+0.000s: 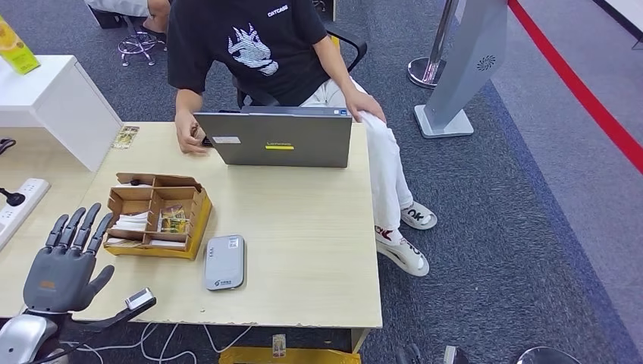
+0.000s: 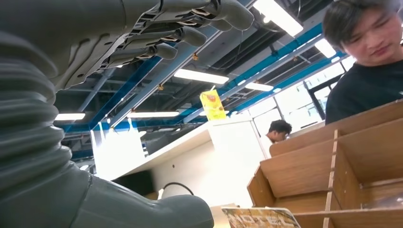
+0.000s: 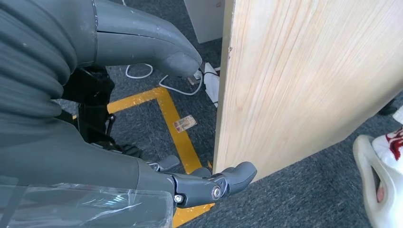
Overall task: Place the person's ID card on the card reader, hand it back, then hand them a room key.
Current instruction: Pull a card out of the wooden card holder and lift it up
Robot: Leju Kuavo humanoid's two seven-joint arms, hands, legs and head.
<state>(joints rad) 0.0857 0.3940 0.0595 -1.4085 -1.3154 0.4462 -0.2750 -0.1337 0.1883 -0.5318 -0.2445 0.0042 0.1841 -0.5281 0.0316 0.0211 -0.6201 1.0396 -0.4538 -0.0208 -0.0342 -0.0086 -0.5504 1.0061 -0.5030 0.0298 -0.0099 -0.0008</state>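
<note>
A grey card reader (image 1: 224, 262) lies flat near the table's front edge. Just left of it stands a wooden organiser (image 1: 155, 214) with cards (image 1: 173, 220) in its compartments; the left wrist view shows its dividers (image 2: 332, 161) from low down. My left hand (image 1: 64, 262) is raised at the table's front left corner, fingers (image 2: 157, 33) spread, holding nothing. My right hand (image 3: 157, 118) hangs below the table edge (image 3: 285, 85), thumb and a finger (image 3: 223, 183) apart and empty. The seated person's hand (image 1: 189, 140) rests beside the laptop (image 1: 277, 139). A small card (image 1: 126, 136) lies at the table's far left.
A white cabinet (image 1: 53, 98) and a power strip (image 1: 19, 201) sit to the left. The person's feet (image 1: 402, 243) are off the table's right side. A grey sign stand (image 1: 462, 68) stands behind. Cables and yellow floor tape (image 3: 176, 123) lie under the table.
</note>
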